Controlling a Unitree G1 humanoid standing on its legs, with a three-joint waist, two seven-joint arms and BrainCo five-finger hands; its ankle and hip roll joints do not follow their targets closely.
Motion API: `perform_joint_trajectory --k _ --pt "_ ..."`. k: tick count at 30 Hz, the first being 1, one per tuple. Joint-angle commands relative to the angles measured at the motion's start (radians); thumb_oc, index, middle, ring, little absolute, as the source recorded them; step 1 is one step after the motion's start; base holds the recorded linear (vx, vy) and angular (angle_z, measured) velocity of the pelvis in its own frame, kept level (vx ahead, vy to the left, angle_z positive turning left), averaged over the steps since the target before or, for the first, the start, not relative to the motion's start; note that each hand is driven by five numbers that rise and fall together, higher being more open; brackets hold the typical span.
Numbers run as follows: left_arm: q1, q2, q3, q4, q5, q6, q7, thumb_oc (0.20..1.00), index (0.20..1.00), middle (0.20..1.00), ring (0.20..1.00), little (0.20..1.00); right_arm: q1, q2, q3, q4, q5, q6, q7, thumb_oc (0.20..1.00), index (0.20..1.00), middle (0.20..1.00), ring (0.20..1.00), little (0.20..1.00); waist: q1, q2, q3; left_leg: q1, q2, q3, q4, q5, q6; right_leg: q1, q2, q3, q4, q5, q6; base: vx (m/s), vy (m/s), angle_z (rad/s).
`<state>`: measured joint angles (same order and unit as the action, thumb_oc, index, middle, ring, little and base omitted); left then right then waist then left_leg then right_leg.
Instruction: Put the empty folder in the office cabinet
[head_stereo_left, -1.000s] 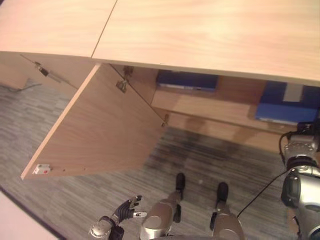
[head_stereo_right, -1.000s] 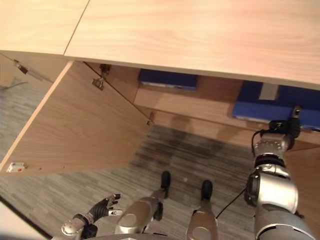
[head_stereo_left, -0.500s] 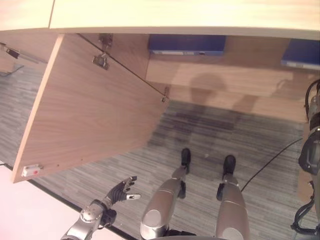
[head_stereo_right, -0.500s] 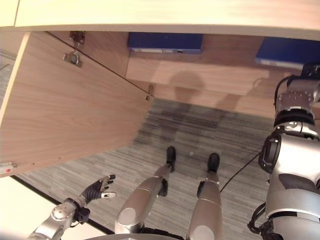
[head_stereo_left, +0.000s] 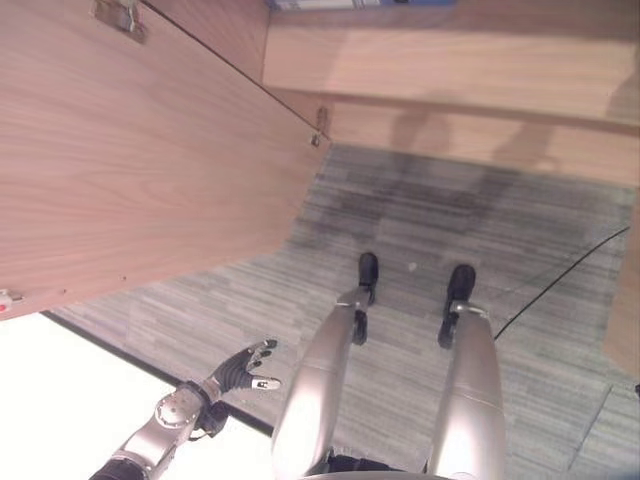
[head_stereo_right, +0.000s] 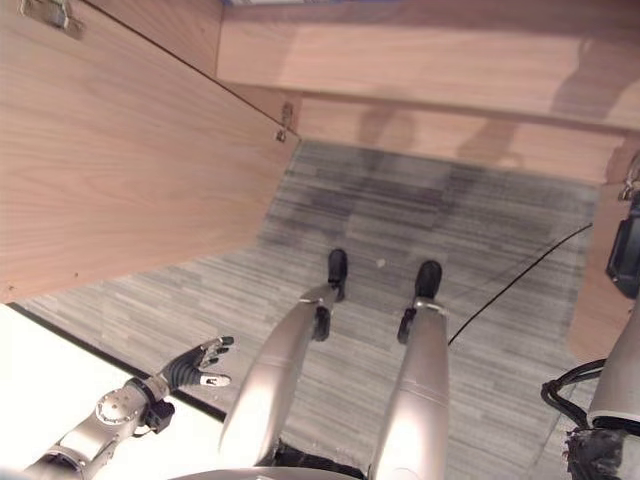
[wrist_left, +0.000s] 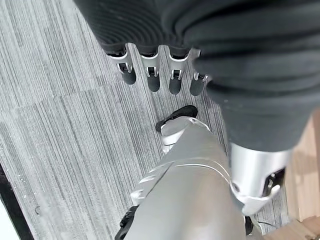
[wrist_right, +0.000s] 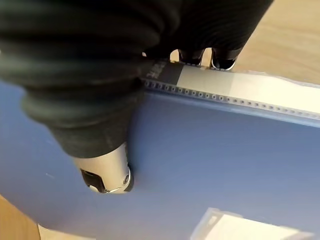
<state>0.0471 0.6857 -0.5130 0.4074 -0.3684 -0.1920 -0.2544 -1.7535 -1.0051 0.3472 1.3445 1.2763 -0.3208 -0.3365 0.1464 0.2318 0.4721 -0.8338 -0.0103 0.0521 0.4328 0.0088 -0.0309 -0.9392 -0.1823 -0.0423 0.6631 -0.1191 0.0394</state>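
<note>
From my station, the blue folder (wrist_right: 210, 165) lies flat against a pale wood surface, which I judge to be a cabinet shelf, so placement looks nearly done; letting go, withdrawing and shutting the open cabinet door (head_stereo_left: 130, 160) remain. My right hand (wrist_right: 107, 172) has its thumb pressed on the cover and fingertips (wrist_right: 222, 62) curled over the far edge, pinching the folder. My left hand (head_stereo_left: 243, 368) hangs low over the carpet (head_stereo_right: 400, 215), fingers relaxed, holding nothing.
</note>
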Motion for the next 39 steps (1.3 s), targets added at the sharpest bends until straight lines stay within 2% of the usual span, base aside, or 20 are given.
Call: perform_joint_trajectory --k 1,10,12,19,20,21,22,23,26,27,29,30,32,33,34,35,36,37,38,39 --pt "0.054 0.057 -0.031 -0.009 -0.030 -0.003 -0.007 1.000 1.000 1.000 1.000 1.000 -0.033 -0.063 0.120 -0.052 -0.016 -0.012 0.065 0.200 0.200 0.200 0.200 0.200 0.004 0.018 -0.072 0.028 0.113 -0.032 0.144 -0.232 -0.080 -0.020 -0.040 -0.007 0.015 -0.078 0.112 -0.01 -0.081 0.06" --pt "0.058 0.055 -0.051 -0.044 -0.030 -0.001 0.009 1.000 1.000 1.000 1.000 1.000 -0.035 -0.085 0.149 -0.002 0.031 0.024 0.086 0.200 0.200 0.200 0.200 0.200 0.001 0.043 -0.085 -0.032 0.097 -0.064 0.154 -0.251 -0.106 -0.117 -0.052 0.017 0.112 -0.143 0.100 0.03 -0.057 0.11" --pt "0.049 0.052 -0.051 -0.051 -0.036 0.000 0.019 1.000 1.000 1.000 1.000 1.000 -0.024 -0.074 0.143 0.000 0.040 0.027 0.082 0.200 0.200 0.200 0.200 0.200 0.000 0.050 -0.076 -0.066 0.093 -0.059 0.143 -0.218 -0.109 -0.156 -0.057 0.016 0.116 -0.118 0.091 -0.08 -0.041 0.15" --pt "0.034 0.049 -0.052 -0.078 -0.040 0.000 0.033 1.000 1.000 1.000 1.000 1.000 0.026 -0.041 0.104 -0.006 0.049 0.027 0.078 0.200 0.200 0.200 0.200 0.200 0.002 0.062 -0.086 -0.098 0.091 -0.070 0.138 -0.233 -0.114 -0.200 -0.051 0.033 0.149 -0.154 0.097 0.05 -0.033 0.02" --pt "-0.037 0.057 -0.078 0.021 0.064 -0.026 0.055 1.000 1.000 1.000 1.000 1.000 0.049 -0.016 0.083 -0.013 0.061 0.013 0.099 0.200 0.200 0.200 0.200 0.200 -0.021 0.051 -0.084 -0.098 0.094 -0.071 0.137 -0.236 -0.116 -0.203 -0.040 0.034 0.154 -0.156 0.095 -0.05 -0.019 0.04" --pt "-0.049 0.054 -0.087 0.031 0.070 -0.029 0.061 1.000 1.000 1.000 1.000 1.000 0.054 -0.021 0.077 -0.015 0.062 0.009 0.100 0.200 0.200 0.200 0.200 0.200 -0.018 0.049 -0.075 -0.107 0.094 -0.065 0.130 -0.206 -0.114 -0.210 -0.043 0.028 0.142 -0.123 0.089 0.04 -0.037 0.01" --pt "-0.204 0.008 -0.109 0.059 0.050 -0.013 0.104 1.000 1.000 1.000 1.000 1.000 0.069 0.063 0.023 -0.041 0.058 0.002 0.055 1.000 1.000 1.000 1.000 1.000 -0.044 0.027 -0.074 -0.106 0.098 -0.071 0.145 -0.237 -0.114 -0.208 -0.034 0.031 0.163 -0.155 0.090 -0.08 -0.040 -0.07" --pt "-0.192 0.008 -0.096 0.052 0.040 -0.013 0.115 1.000 1.000 1.000 1.000 1.000 0.072 0.061 0.021 -0.033 0.055 0.001 0.052 1.000 1.000 1.000 1.000 1.000 -0.044 0.024 -0.068 -0.115 0.096 -0.066 0.142 -0.209 -0.110 -0.214 -0.035 0.022 0.153 -0.122 0.082 0.02 -0.056 -0.10" --pt "-0.147 0.012 -0.077 0.041 0.027 -0.017 0.127 1.000 1.000 1.000 1.000 1.000 0.044 0.044 0.040 0.005 0.035 0.014 0.046 1.000 1.000 1.000 1.000 1.000 -0.039 0.017 -0.080 -0.110 0.094 -0.072 0.143 -0.233 -0.112 -0.207 -0.032 0.023 0.161 -0.147 0.088 0.06 -0.026 -0.08" --pt "-0.126 0.115 -0.001 -0.320 -0.135 0.038 0.058 1.000 1.000 1.000 1.000 1.000 0.030 0.021 0.078 0.033 0.029 0.054 0.063 1.000 1.000 1.000 1.000 1.000 -0.027 0.029 -0.081 -0.112 0.091 -0.072 0.142 -0.234 -0.111 -0.207 -0.033 0.024 0.160 -0.148 0.089 0.00 0.000 0.00" --pt "-0.078 0.124 -0.055 -0.175 -0.075 0.007 0.043 1.000 1.000 1.000 1.000 1.000 0.035 0.023 0.065 0.035 0.022 0.058 0.057 1.000 1.000 1.000 1.000 1.000 -0.033 0.028 -0.069 -0.116 0.092 -0.067 0.136 -0.205 -0.111 -0.207 -0.037 0.016 0.147 -0.114 0.084 -0.04 -0.005 0.09" --pt "-0.041 0.129 -0.072 -0.165 -0.024 -0.003 0.046 1.000 1.000 1.000 1.000 1.000 0.034 0.004 0.071 0.052 0.012 0.068 0.057 1.000 1.000 1.000 1.000 1.000 -0.023 0.031 -0.078 -0.100 0.088 -0.073 0.134 -0.228 -0.112 -0.191 -0.033 0.021 0.149 -0.139 0.092 -0.08 -0.011 0.06" --pt "-0.005 0.147 -0.092 -0.182 -0.009 0.000 0.046 1.000 1.000 1.000 1.000 1.000 0.021 -0.019 0.093 0.089 -0.006 0.088 0.045 1.000 1.000 1.000 1.000 1.000 -0.019 0.030 -0.073 -0.101 0.088 -0.067 0.126 -0.203 -0.111 -0.187 -0.036 0.011 0.137 -0.114 0.088 -0.01 -0.030 -0.06" --pt "0.009 0.158 -0.091 -0.193 -0.005 0.001 0.045 1.000 1.000 1.000 1.000 1.000 0.009 -0.027 0.110 0.112 -0.013 0.101 0.040 1.000 1.000 1.000 1.000 1.000 -0.015 0.031 -0.079 -0.087 0.087 -0.073 0.126 -0.225 -0.114 -0.172 -0.034 0.016 0.139 -0.138 0.094 0.07 -0.029 0.07" --pt "0.039 0.245 -0.005 -0.433 -0.109 0.030 0.011 1.000 1.000 1.000 1.000 1.000 0.012 -0.061 0.139 0.138 -0.018 0.136 0.055 1.000 1.000 1.000 1.000 1.000 -0.003 0.047 -0.077 -0.086 0.084 -0.073 0.129 -0.226 -0.113 -0.170 -0.037 0.016 0.143 -0.142 0.094 0.07 -0.014 0.17" --pt "0.042 0.268 -0.029 -0.380 -0.101 0.028 0.012 1.000 1.000 1.000 1.000 1.000 0.011 -0.042 0.123 0.157 -0.026 0.140 0.039 1.000 1.000 1.000 1.000 1.000 -0.010 0.045 -0.076 -0.078 0.086 -0.074 0.121 -0.222 -0.116 -0.160 -0.037 0.015 0.133 -0.138 0.096 0.00 -0.006 0.28" --pt "0.095 0.217 -0.036 -0.085 -0.002 -0.062 0.007 1.000 1.000 1.000 1.000 1.000 0.030 -0.056 0.101 0.142 -0.025 0.142 0.048 1.000 1.000 1.000 1.000 1.000 -0.016 0.035 -0.071 -0.072 0.087 -0.076 0.122 -0.224 -0.118 -0.155 -0.032 0.015 0.135 -0.141 0.095 -0.08 0.023 0.19" --pt "-0.037 0.250 -0.103 -0.191 0.032 -0.006 0.071 1.000 1.000 1.000 1.000 1.000 0.027 -0.018 0.107 0.151 -0.018 0.143 0.025 1.000 1.000 1.000 1.000 1.000 -0.035 0.025 -0.066 -0.073 0.086 -0.067 0.116 -0.201 -0.116 -0.155 -0.035 0.007 0.125 -0.113 0.089 0.01 0.014 0.06" --pt "-0.095 0.289 -0.108 -0.147 0.265 -0.008 0.167 1.000 1.000 1.000 1.000 1.000 0.033 -0.019 0.083 0.171 -0.005 0.164 -0.009 1.000 1.000 1.000 1.000 1.000 -0.032 0.025 -0.068 -0.053 0.086 -0.076 0.110 -0.220 -0.117 -0.132 -0.032 0.011 0.120 -0.136 0.095 0.01 0.008 -0.09" --pt "-0.137 0.327 -0.125 -0.095 0.304 0.018 0.157 1.000 1.000 1.000 1.000 1.000 0.036 0.015 0.081 0.177 -0.011 0.161 -0.006 1.000 1.000 1.000 1.000 1.000 -0.044 0.026 -0.072 -0.050 0.091 -0.072 0.113 -0.226 -0.119 -0.128 -0.030 0.012 0.118 -0.139 0.096 0.09 -0.027 -0.08"
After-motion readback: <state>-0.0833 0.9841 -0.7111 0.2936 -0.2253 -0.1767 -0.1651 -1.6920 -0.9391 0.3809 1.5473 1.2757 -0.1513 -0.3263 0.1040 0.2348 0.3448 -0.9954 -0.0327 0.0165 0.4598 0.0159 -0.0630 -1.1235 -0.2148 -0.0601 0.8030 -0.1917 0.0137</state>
